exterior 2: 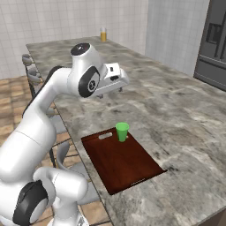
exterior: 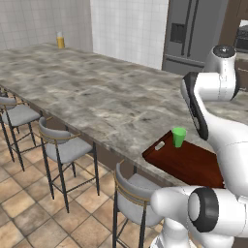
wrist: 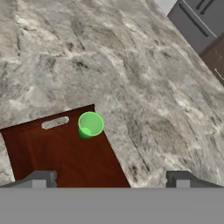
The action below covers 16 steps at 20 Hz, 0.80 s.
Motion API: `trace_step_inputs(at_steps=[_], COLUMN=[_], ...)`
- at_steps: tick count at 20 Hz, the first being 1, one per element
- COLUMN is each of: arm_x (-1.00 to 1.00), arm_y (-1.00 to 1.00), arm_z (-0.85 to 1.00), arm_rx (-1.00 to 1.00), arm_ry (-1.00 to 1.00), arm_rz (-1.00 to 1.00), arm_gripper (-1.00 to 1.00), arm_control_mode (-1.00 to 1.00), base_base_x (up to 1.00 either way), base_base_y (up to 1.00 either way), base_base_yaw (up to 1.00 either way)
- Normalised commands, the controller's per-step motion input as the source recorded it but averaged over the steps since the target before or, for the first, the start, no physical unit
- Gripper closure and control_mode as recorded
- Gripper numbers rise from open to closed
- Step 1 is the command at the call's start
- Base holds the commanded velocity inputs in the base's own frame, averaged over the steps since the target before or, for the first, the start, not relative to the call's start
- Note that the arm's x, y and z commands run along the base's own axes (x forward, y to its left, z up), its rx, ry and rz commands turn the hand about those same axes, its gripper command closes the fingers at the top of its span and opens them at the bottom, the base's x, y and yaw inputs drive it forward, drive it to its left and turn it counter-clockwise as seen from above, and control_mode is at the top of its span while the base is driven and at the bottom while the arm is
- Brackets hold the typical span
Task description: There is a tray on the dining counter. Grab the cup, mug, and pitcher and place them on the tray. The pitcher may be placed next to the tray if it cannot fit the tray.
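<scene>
Two dark fingertips (wrist: 41, 178) of the hand (wrist: 111, 179) are standing far apart at the bottom of the hand view, so the hand is standing wide open and is holding nothing. It is hanging in the air above the tray (wrist: 57, 155), touching nothing. In the right base view the hand (exterior 2: 115, 77) is sitting at the end of the white arm, up above the surface (exterior 2: 176, 110).

One container is resting on the tray: the green cup (wrist: 90, 125). It is standing upright, open side up, near the slot handle at one short end and close to a corner of the tray. Inside the cup I am seeing only its green bottom. In the left base view the cup (exterior: 178, 137) is standing on the tray (exterior: 189, 162), and the tray is lying near the edge of the grey marbled surface (exterior: 97, 92), on the side where the stools (exterior: 63, 145) are standing. In the right base view the cup (exterior 2: 122, 131) is on the far end of the tray (exterior 2: 123, 163).

Far away, at the other end of the surface, the yellow-orange pitcher (exterior: 60, 40) is standing upright, well apart from the tray; it is also showing in the right base view (exterior 2: 103, 34).
</scene>
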Motion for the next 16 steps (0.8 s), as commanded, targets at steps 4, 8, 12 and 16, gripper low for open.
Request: trace_step_inputs(at_steps=[4,8,12,16], arm_x=[-0.98,-0.79,-0.78,-0.77], arm_y=[0.01,0.00,0.00,0.02], arm_z=[-0.26,-0.05,-0.02,0.00], arm_rx=[0.19,0.30,0.33,0.38], arm_ry=[-0.09,0.00,-0.09,0.00], arm_rz=[-0.43,-0.37,-0.22,-0.15], arm_gripper=[-1.00,-1.00,-1.00,-1.00], arm_control_mode=[-1.00,-1.00,-1.00,-1.00], base_base_x=[0.00,0.00,0.00,0.00], base_base_y=[0.00,0.00,0.00,0.00], base_base_yaw=[0.00,0.00,0.00,0.00])
